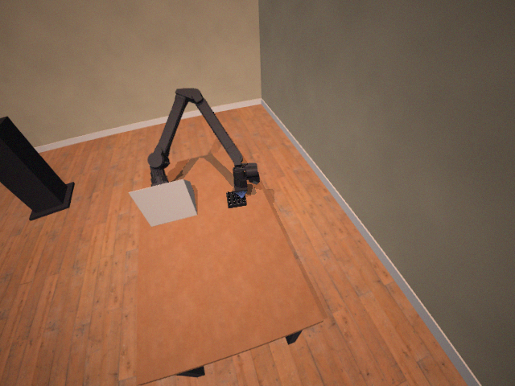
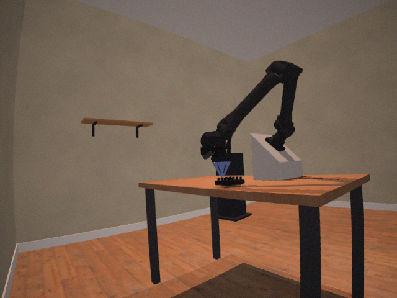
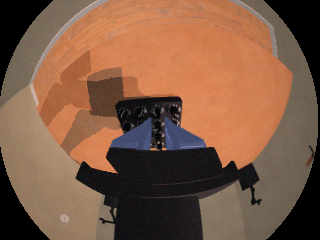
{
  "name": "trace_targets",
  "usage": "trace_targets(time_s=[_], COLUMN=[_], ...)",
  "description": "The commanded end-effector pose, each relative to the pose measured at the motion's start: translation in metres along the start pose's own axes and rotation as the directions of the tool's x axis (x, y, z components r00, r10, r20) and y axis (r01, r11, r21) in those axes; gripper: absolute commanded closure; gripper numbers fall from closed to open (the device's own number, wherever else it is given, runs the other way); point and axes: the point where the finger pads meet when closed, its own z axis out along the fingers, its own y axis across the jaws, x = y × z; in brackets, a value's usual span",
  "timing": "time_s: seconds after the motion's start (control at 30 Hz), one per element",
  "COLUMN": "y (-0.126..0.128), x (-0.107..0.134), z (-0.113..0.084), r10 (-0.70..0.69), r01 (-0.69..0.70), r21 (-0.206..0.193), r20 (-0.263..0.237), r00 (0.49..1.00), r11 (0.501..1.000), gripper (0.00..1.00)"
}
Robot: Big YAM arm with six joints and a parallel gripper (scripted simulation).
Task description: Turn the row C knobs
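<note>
The black knob box point(image 1: 232, 204) point(image 2: 229, 183) point(image 3: 148, 101) stands on the table, its knobs upward. In the wrist view the far row of four knobs shows, and parts of the nearer rows show beside and between the fingers. The white lines are too small to read reliably, and no printed names or socket can be made out. My gripper point(image 2: 222, 176) point(image 3: 158, 121) points down just above the box, its blue fingers a narrow gap apart. One knob point(image 3: 158, 124) shows between the fingertips in the wrist view; no grip on it is visible. The fingers hide several knobs.
A light grey wedge-shaped block point(image 1: 166, 203) point(image 2: 267, 166) stands on the table point(image 1: 216, 282) point(image 2: 179, 185) near the arm's base. The table's long edge runs close beside the box. A black pillar point(image 1: 33, 178) stands on the floor.
</note>
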Motion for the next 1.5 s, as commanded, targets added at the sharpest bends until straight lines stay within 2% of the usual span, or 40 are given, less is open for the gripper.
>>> trace_targets(time_s=[0.0,1.47], y=[0.005,0.012], x=[-0.010,-0.017], z=[-0.009,-0.009], r10=[-0.007,-0.017], r01=[0.007,0.017], r21=[-0.003,-0.002], r20=[0.029,0.026], r00=[1.000,1.000], r11=[1.000,1.000], gripper=[0.80,0.80])
